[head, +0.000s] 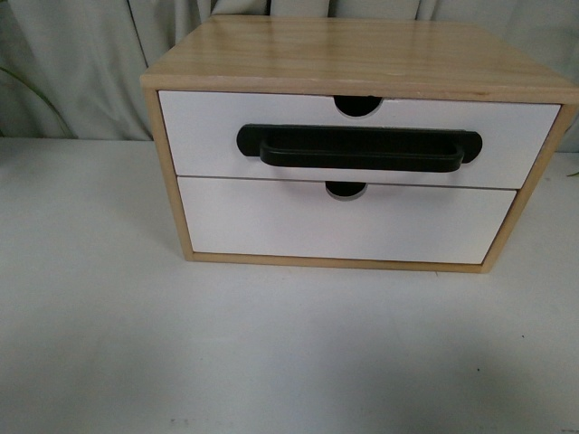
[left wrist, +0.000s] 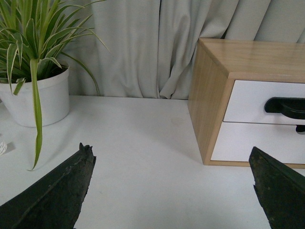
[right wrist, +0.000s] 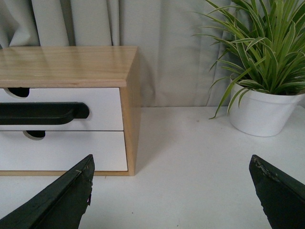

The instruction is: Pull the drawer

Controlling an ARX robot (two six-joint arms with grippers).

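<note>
White tabletop (head: 271, 362), shut drawer (head: 208, 136), grey curtain (head: 81, 54)

Drawer (head: 208, 136) above lower drawer (head: 344, 231)

No readable text, label, brand, number — none in any view.

drawer (left wrist: 245, 100) and its handle (left wrist: 286, 105) run off both wrist views
</note>
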